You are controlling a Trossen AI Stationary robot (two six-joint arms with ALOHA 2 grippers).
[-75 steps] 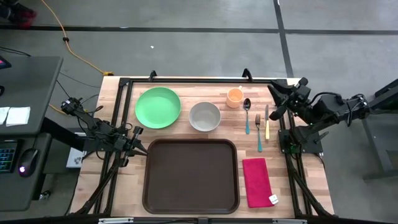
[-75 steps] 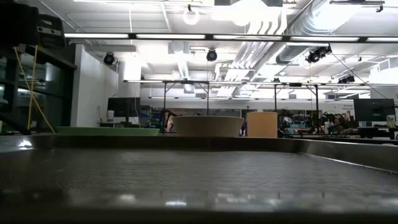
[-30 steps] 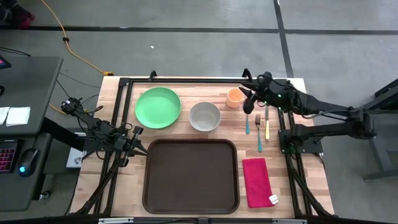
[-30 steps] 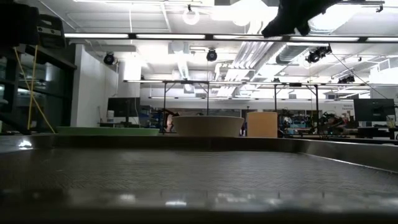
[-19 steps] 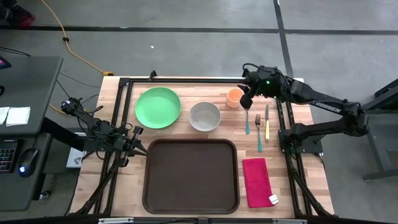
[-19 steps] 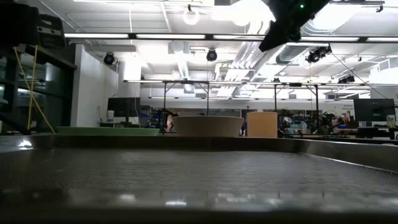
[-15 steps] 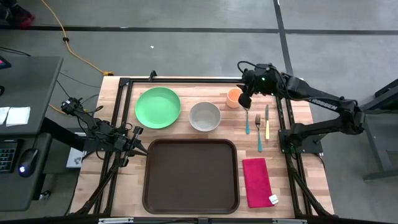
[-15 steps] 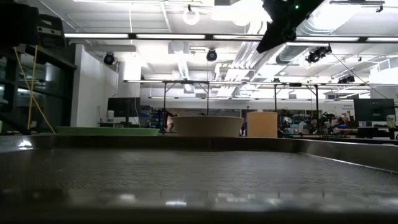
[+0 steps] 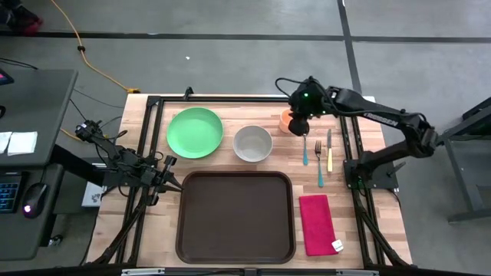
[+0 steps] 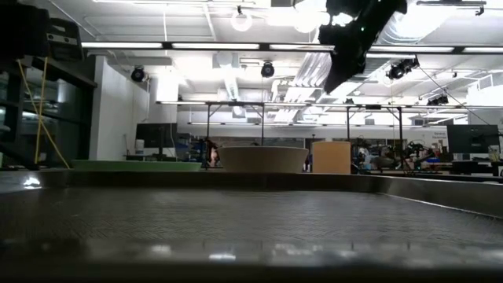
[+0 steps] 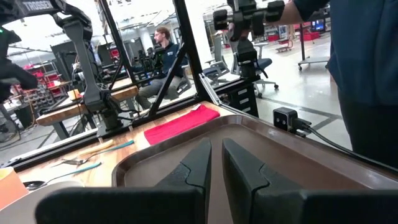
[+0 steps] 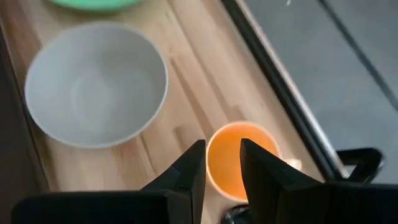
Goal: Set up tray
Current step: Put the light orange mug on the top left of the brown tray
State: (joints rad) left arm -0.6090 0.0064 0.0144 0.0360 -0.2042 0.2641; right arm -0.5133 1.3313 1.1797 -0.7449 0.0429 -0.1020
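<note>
The dark brown tray [image 9: 235, 216] lies at the table's near middle, with nothing on it. Behind it on the wood stand a green plate [image 9: 195, 132], a grey bowl [image 9: 252, 142] and an orange cup [image 9: 285, 119]. My right gripper [image 9: 298, 124] hovers above the cup, pointing down, its fingers a little apart. In the right wrist view the cup [image 12: 239, 158] shows between the fingers [image 12: 193, 171], untouched. My left gripper [image 9: 170, 170] waits a little open at the tray's left edge.
A spoon [image 9: 304, 142], a fork [image 9: 318, 162] and a knife [image 9: 329, 149] lie right of the cup. A red napkin [image 9: 317, 224] lies right of the tray. A black frame runs along the table's edges. People show beyond the table [image 11: 163, 46].
My right gripper has gone toward the table's left edge, from above the spoon to above the orange cup, and has come lower in the low view. Nothing on the table has moved.
</note>
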